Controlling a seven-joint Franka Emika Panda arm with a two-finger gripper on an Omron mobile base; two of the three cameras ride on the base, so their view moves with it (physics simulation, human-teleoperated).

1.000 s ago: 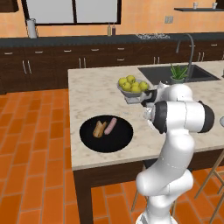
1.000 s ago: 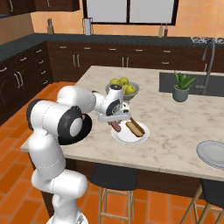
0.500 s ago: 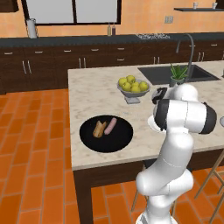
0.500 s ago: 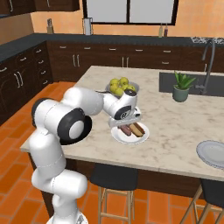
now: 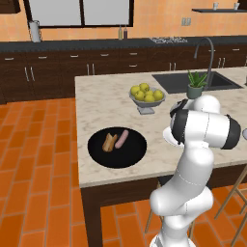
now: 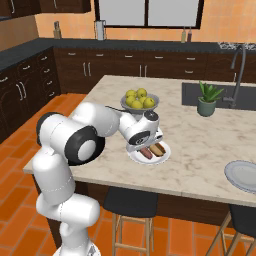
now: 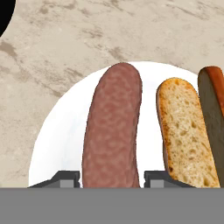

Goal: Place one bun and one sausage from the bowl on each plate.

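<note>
The white plate lies on the island's near edge, and its rim also shows as white plate under the hand. On it are a toasted bun and a reddish sausage side by side. My gripper is low over the plate, its fingertips hugging the sausage's sides; it is also seen as gripper. The black bowl holds another bun and sausage. The pale grey plate sits bare at the right.
A grey footed fruit bowl stands just behind the white plate. A potted plant and sink are farther back. Stools stand under the near edge. The black bowl's rim shows close by.
The hand came down and right with the sausage onto the white plate beside the bun. Over the last half second it has barely moved.
</note>
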